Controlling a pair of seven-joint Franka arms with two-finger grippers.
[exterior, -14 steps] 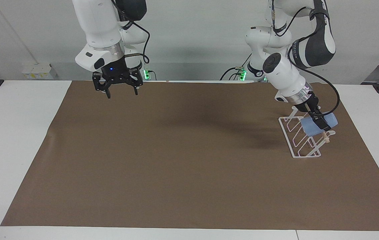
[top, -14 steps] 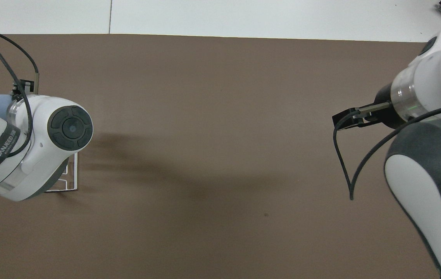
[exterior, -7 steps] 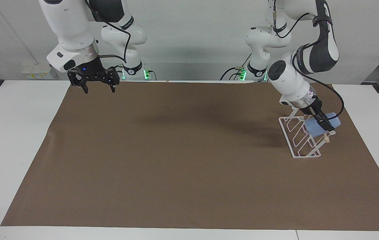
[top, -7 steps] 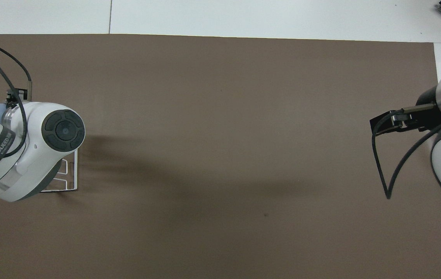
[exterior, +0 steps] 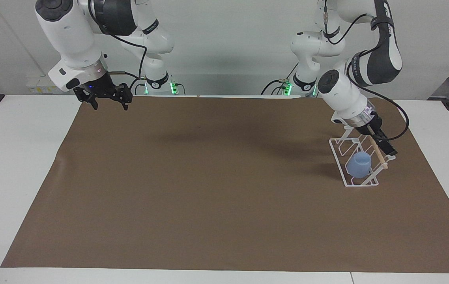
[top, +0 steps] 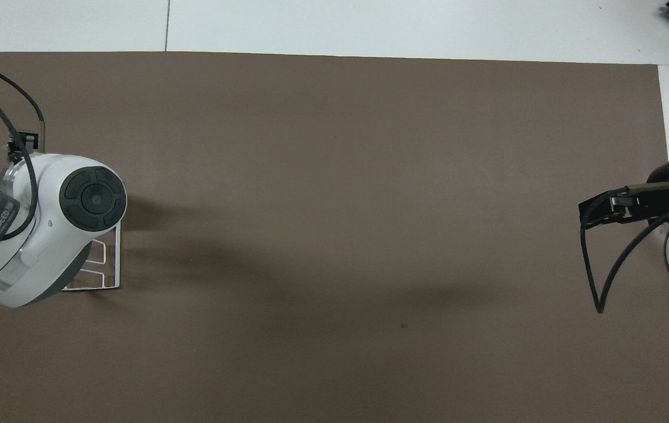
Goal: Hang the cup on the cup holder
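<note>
The light-blue cup [exterior: 358,164] rests on the slanted wires of the white cup holder [exterior: 360,184], just below its wooden dowel [exterior: 378,156]. It is free of any gripper. My left gripper [exterior: 386,146] hovers over the dowel at the top of the rack, open and empty, a short gap above the cup. In the overhead view the left arm hides the cup, and only a corner of the cup holder [top: 105,276] shows. My right gripper [exterior: 110,103] hangs open and empty over the brown mat's corner at the right arm's end, close to the robots.
A brown mat [exterior: 216,189] covers most of the white table [exterior: 15,157]. The right gripper [top: 605,208] and its looping black cable [top: 590,264] show at the overhead view's edge.
The cup has left my left gripper and dropped onto the rack's slanted wires. The left gripper has opened. The right arm has drawn back toward its own end of the table.
</note>
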